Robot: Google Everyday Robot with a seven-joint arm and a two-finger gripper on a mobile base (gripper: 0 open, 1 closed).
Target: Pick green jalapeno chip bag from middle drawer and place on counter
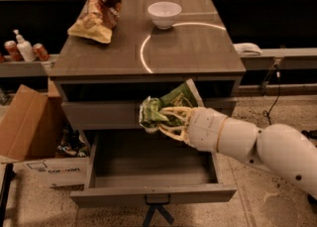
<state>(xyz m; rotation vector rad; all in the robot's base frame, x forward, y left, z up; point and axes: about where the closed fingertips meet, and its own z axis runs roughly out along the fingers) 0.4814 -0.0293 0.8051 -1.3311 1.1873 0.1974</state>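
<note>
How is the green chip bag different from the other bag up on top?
The green bag is smaller and crumpled, clamped in the gripper above the open drawer; the brown bag is larger and lies untouched on the counter. Both are crinkly chip bags.

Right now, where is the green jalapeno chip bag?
At the centre of the camera view, the green jalapeno chip bag is gripped in the claw above the open middle drawer, in front of the upper drawer front, below the counter edge.

Green bag (174, 98), brown bag (99, 13), bowl (164, 14), tool (166, 121) over drawer (153, 194): one each.
</note>
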